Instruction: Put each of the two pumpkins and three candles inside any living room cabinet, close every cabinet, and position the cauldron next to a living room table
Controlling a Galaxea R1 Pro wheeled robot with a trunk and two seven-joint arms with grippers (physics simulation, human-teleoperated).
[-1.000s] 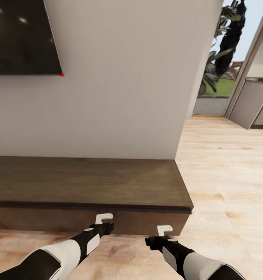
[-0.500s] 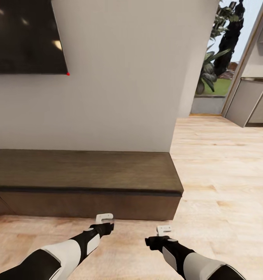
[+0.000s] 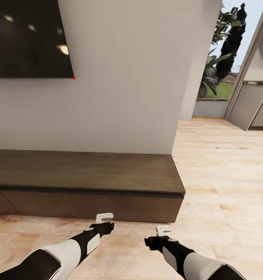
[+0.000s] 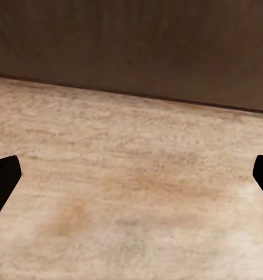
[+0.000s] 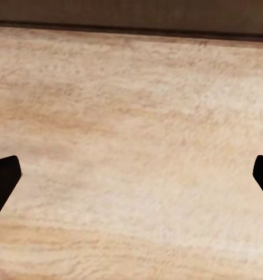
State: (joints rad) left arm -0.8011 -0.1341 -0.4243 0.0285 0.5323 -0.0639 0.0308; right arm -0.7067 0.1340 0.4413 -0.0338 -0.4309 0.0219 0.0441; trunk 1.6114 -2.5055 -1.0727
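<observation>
Head view: long, low dark-brown cabinet (image 3: 85, 175) against a white wall (image 3: 123, 77), drawer fronts flush and shut, top bare; corner of a black television (image 3: 28, 39) mounted above its left part; pale wooden floor (image 3: 225, 175) running past the cabinet's right end toward a glass door with plants (image 3: 219, 66) outside. Left gripper (image 3: 105, 217) and right gripper (image 3: 163, 229) held low over the floor just in front of the cabinet, neither touching it, nothing between the fingers. Left wrist view: two dark fingertips (image 4: 4, 181) at opposite edges, spread wide apart, floor beneath, the cabinet's brown front (image 4: 131, 46) close ahead. Right wrist view: fingertips (image 5: 3, 184) likewise set far apart and empty, floor below, a strip of the cabinet's base (image 5: 131, 14) at the far edge.
</observation>
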